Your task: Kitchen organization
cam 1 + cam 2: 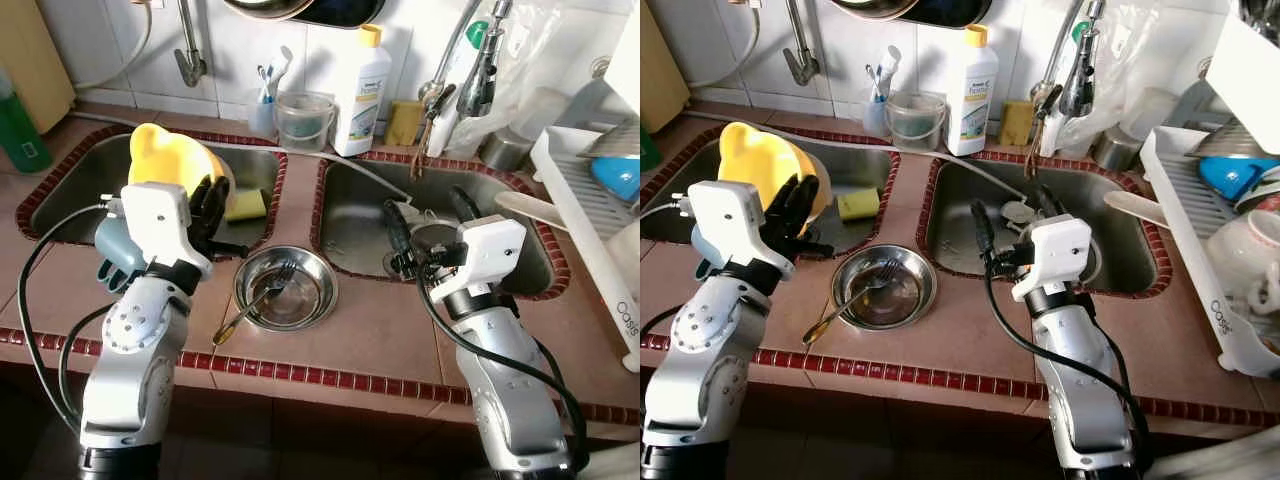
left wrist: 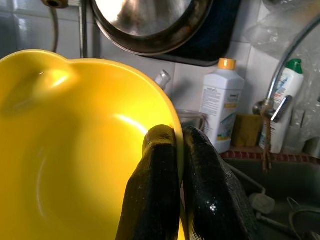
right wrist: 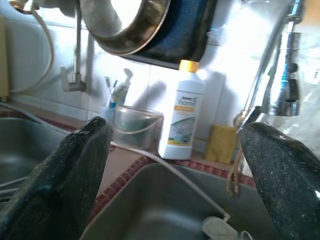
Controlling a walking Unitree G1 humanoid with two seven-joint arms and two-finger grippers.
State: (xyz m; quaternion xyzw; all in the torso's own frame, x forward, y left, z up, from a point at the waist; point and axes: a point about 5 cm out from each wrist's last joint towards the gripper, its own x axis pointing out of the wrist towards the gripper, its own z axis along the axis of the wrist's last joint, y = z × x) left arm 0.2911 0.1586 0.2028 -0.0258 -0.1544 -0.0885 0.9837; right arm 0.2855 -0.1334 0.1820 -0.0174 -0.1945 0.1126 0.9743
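Note:
A yellow plastic bowl is held tilted over the left sink, its rim pinched by my left gripper, which is shut on it; the left wrist view has the two fingers clamped over the yellow rim. On the counter strip between the sinks sits a steel bowl with a fork leaning in it. My right gripper hovers open over the right sink, holding nothing.
A yellow sponge lies in the left sink. Along the back wall stand a white detergent bottle, a clear tub, a toothbrush cup and a tap. A white dish rack with crockery stands at the right.

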